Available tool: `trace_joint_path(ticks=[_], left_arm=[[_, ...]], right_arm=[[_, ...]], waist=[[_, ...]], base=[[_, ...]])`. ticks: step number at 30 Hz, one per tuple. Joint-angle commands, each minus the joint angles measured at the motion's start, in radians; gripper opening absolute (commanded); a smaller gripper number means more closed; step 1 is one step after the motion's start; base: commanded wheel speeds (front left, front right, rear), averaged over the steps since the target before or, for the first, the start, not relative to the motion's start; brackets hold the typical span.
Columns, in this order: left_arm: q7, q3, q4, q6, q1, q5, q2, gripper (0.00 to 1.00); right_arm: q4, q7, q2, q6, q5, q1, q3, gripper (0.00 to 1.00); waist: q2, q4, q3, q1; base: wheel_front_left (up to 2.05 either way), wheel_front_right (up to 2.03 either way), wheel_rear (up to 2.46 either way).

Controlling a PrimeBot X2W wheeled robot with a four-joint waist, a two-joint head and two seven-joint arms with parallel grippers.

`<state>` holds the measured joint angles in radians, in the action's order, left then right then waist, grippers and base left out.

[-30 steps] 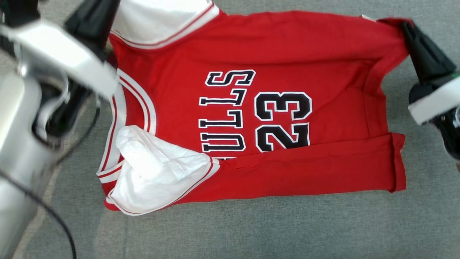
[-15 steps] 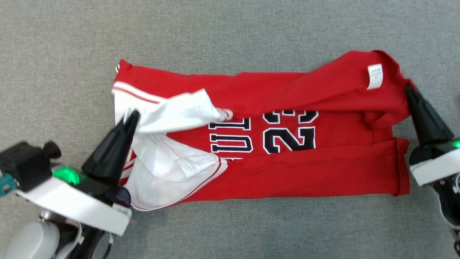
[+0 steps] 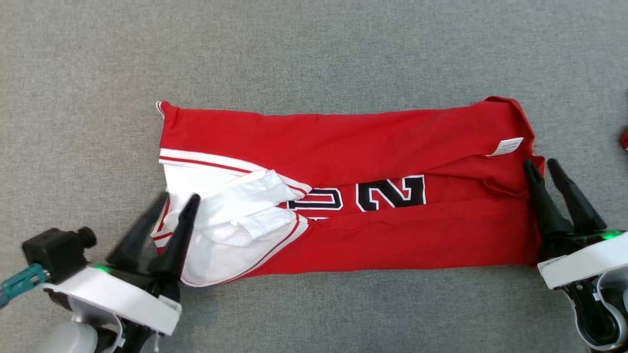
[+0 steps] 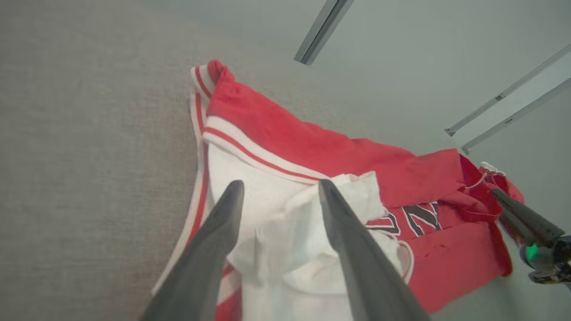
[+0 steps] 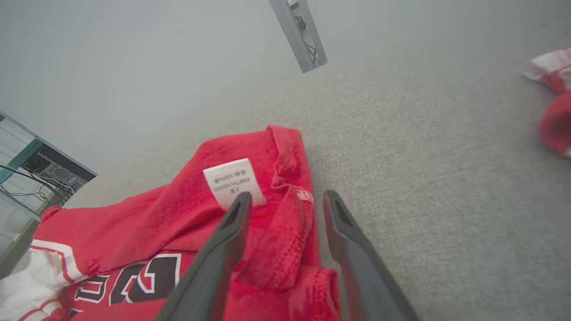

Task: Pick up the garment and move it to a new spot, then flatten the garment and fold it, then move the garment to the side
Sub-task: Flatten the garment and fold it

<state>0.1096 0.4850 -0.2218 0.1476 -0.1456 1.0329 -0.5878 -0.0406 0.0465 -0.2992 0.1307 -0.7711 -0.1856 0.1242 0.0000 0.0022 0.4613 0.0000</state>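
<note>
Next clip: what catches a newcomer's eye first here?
A red jersey lies folded into a long band across the grey surface, a black number showing mid-cloth. An open gripper stands at each end: the left gripper at the white sleeves, the right gripper by the white tag.

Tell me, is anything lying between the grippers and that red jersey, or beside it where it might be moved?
Nothing visible separates them. The open left gripper is at the white-sleeve end of the red jersey, and the open right gripper is at its label end. Farther right, apart from the jersey, lies another red-and-white cloth.
</note>
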Motion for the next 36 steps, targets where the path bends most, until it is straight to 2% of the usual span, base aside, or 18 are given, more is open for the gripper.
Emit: trace_joint_path(ticks=[1, 7, 12, 16, 21, 26, 36], left_arm=[[0.023, -0.012, 0.001, 0.010, -0.025, -0.024, 0.002, 1.00], [0.129, -0.051, -0.015, 0.076, -0.071, -0.177, 0.029, 1.00], [0.153, -0.109, -0.028, 0.156, -0.100, -0.320, 0.099, 1.00], [0.153, -0.160, -0.035, 0.185, -0.105, -0.443, 0.151, 1.00], [0.154, -0.194, 0.008, 0.171, -0.064, -0.568, 0.190, 1.00], [0.154, -0.215, 0.066, 0.146, -0.046, -0.625, 0.202, 1.00], [0.154, -0.247, 0.174, 0.082, -0.002, -0.656, 0.238, 1.00]], right_arm=[[0.012, 0.015, 0.006, 0.000, 0.016, 0.006, -0.012, 1.00], [0.057, 0.098, 0.058, 0.000, 0.147, 0.008, -0.096, 1.00], [0.082, 0.149, 0.099, 0.000, 0.293, -0.001, -0.143, 1.00], [0.082, 0.167, 0.127, 0.000, 0.396, 0.002, -0.153, 1.00], [0.059, 0.165, 0.145, 0.000, 0.463, 0.019, -0.144, 1.00], [0.034, 0.160, 0.154, 0.000, 0.485, 0.034, -0.134, 1.00], [-0.026, 0.152, 0.155, 0.000, 0.484, 0.042, -0.122, 1.00]], waist=[[0.0000, -0.004, -0.008, 0.0000], [0.0000, -0.013, -0.040, 0.0000], [0.0000, -0.018, -0.075, 0.0000], [0.0000, -0.020, -0.106, 0.0000], [0.0000, -0.022, -0.149, 0.0000], [0.0000, -0.020, -0.177, 0.0000], [0.0000, -0.004, -0.212, 0.0000]], base=[[0.00, 0.00, 0.00], [0.00, 0.00, 0.00], [0.00, 0.00, 0.00], [0.00, 0.00, 0.00], [0.00, 0.00, 0.00], [0.00, 0.00, 0.00], [0.00, 0.00, 0.00]])
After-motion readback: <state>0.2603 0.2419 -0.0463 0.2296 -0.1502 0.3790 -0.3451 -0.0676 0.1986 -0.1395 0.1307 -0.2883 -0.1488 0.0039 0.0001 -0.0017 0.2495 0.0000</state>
